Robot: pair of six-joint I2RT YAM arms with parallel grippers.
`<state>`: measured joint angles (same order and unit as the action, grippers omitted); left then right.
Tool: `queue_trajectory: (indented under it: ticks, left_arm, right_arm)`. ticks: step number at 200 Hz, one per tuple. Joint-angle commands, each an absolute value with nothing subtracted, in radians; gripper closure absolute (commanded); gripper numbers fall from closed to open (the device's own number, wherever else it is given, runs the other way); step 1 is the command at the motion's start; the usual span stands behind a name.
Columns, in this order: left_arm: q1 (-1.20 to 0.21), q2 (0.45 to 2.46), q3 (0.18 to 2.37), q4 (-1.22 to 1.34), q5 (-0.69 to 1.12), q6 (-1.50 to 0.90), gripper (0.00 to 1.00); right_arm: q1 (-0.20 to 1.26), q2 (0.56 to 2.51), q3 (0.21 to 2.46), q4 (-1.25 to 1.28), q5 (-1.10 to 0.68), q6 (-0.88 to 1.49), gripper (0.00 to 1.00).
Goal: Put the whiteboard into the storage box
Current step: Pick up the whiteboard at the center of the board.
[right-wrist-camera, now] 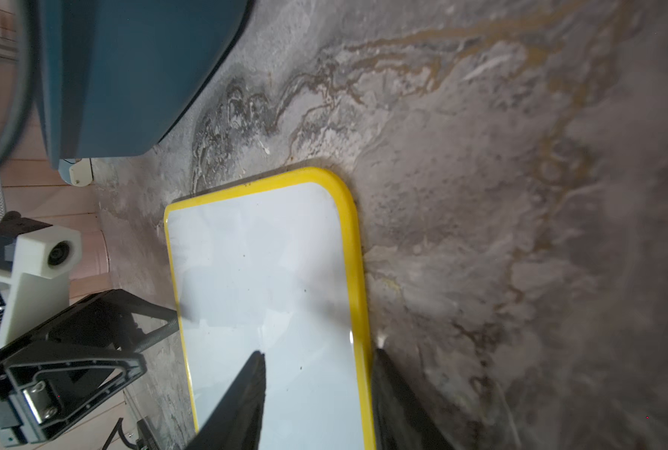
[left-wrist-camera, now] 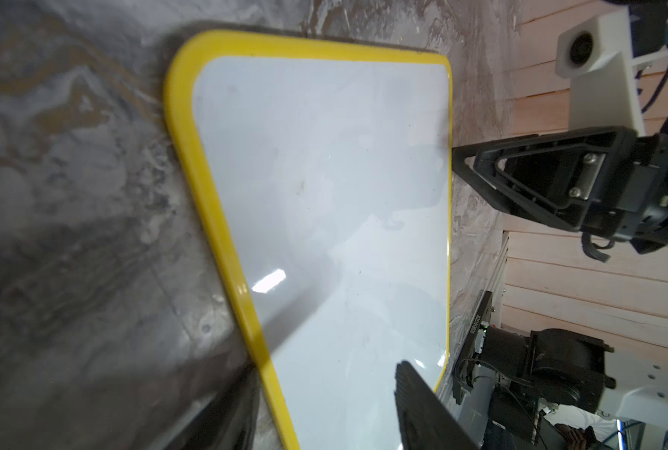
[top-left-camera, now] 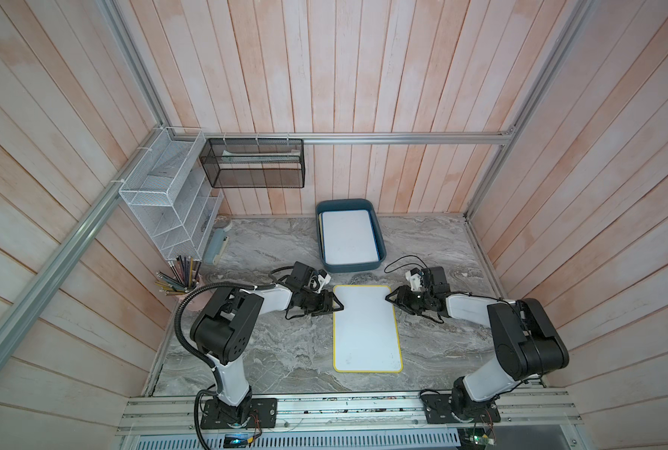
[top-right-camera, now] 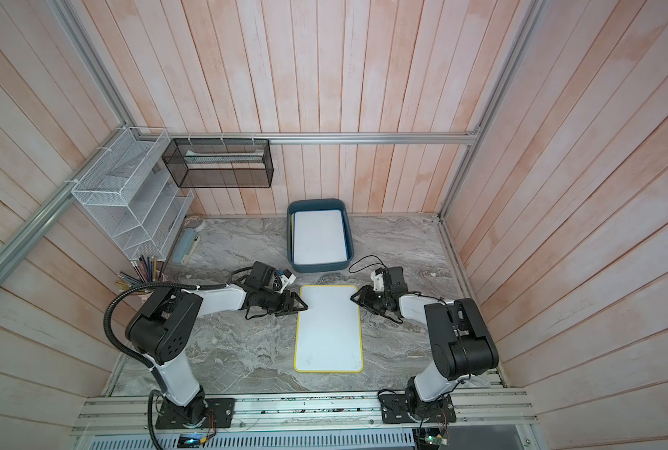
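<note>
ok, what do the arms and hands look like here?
Both arms: white links, black joint housings. The left arm carries a ribbed black conduit; the right arm a thin looped black cable. The left hand and right hand: black triangular open-frame fingers, a white camera block behind each.

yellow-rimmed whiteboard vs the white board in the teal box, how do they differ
The yellow-rimmed rectangular whiteboard lies on the grey marble tabletop; the white board lies inside the dark teal plastic storage box. The left gripper and right gripper flank the yellow-rimmed whiteboard; neither is at the white board. The white board's rim looks pale, not yellow. Both are white, face up.
</note>
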<state>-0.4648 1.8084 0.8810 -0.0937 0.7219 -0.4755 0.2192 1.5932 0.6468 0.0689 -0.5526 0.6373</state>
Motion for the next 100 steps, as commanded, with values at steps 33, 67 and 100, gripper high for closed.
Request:
queue_trajectory:
  ticks: [33,67,100]
  left_arm:
    - [-0.455,1.781,0.756,-0.156,0.632,-0.492,0.42]
    - [-0.459,1.746,0.694,-0.134,0.637,-0.527,0.41]
    - [-0.491,1.748,0.669,-0.117,0.644,-0.535,0.41]
  right_arm:
    - [0.177,1.487,0.641,-0.160,-0.503,0.545,0.53]
    - [0.184,1.432,0.567,-0.201,-0.531,0.555,0.53]
    - [0.245,1.382,0.481,-0.155,-0.543,0.610,0.53]
